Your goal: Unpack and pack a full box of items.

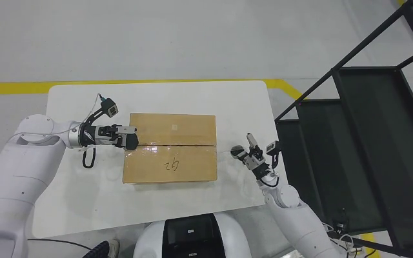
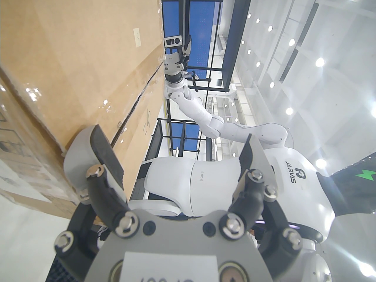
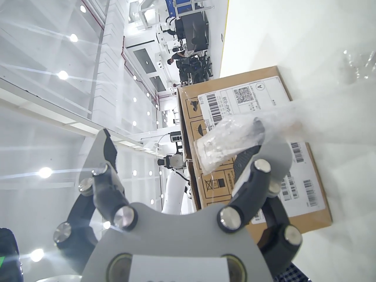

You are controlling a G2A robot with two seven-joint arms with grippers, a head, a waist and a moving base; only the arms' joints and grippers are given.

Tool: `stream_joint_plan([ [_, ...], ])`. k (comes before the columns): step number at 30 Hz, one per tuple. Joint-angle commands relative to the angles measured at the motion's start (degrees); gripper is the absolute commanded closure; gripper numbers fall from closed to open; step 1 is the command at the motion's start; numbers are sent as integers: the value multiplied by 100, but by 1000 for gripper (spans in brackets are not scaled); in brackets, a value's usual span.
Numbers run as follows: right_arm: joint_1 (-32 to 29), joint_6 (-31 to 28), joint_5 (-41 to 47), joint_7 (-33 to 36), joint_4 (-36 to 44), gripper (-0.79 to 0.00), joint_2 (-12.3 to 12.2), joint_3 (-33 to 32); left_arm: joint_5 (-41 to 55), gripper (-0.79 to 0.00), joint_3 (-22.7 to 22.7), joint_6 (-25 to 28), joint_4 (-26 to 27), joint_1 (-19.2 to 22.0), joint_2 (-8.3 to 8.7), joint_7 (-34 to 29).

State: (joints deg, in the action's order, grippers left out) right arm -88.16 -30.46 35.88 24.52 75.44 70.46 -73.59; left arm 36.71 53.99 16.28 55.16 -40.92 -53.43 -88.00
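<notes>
The fingers (image 2: 105, 154) of my left gripper (image 1: 131, 139) are spread wide, released. One pad sits right at the left end of the cardboard box (image 1: 171, 148), near its top seam. I see the box lying closed on the white table (image 1: 77, 193). My right gripper (image 1: 253, 149) hangs off the box's right end, apart from it. Its fingers are also released, with a crumpled wad of clear tape (image 3: 226, 145) clinging to one fingertip.

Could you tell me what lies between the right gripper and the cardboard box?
In the top view, only white table and a thin strand of clear tape separate the right gripper from the cardboard box; crumpled clear tape clings to the gripper.
</notes>
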Motion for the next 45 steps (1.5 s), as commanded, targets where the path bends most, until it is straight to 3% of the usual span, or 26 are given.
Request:
stream_joint_plan([
  [1, -30, -45, -27, -21, 2, -785, -3, -54, 0, -785, 0, 0, 0, 0, 0, 0],
  [6, -177, -48, -128, -80, 107, -785, -14, -165, 0, -785, 0, 0, 0, 0, 0, 0],
  [7, -188, -29, -121, -91, 113, -631, -12, -173, 0, -785, 0, 0, 0, 0, 0, 0],
  [8, -187, -20, -107, -98, 112, -369, -8, -179, 0, -785, 0, 0, 0, 0, 0, 0],
  [10, -167, 7, -80, -97, 90, -3, 2, -169, 0, -785, 0, 0, 0, 0, 0, 0],
  [22, 107, 267, 252, 217, -237, 0, 81, -1, 0, -785, 0, 0, 0, 0, 0, 0],
  [29, 40, 51, 145, 218, -127, 0, 74, -151, 0, -785, 0, 0, 0, 0, 0, 0],
  [36, -230, -257, -846, -122, 551, 0, 41, -290, 0, -785, 0, 0, 0, 0, 0, 0],
  [45, -512, -191, -2024, -899, 1176, 0, 54, -288, 0, -785, 0, 0, 0, 0, 0, 0],
])
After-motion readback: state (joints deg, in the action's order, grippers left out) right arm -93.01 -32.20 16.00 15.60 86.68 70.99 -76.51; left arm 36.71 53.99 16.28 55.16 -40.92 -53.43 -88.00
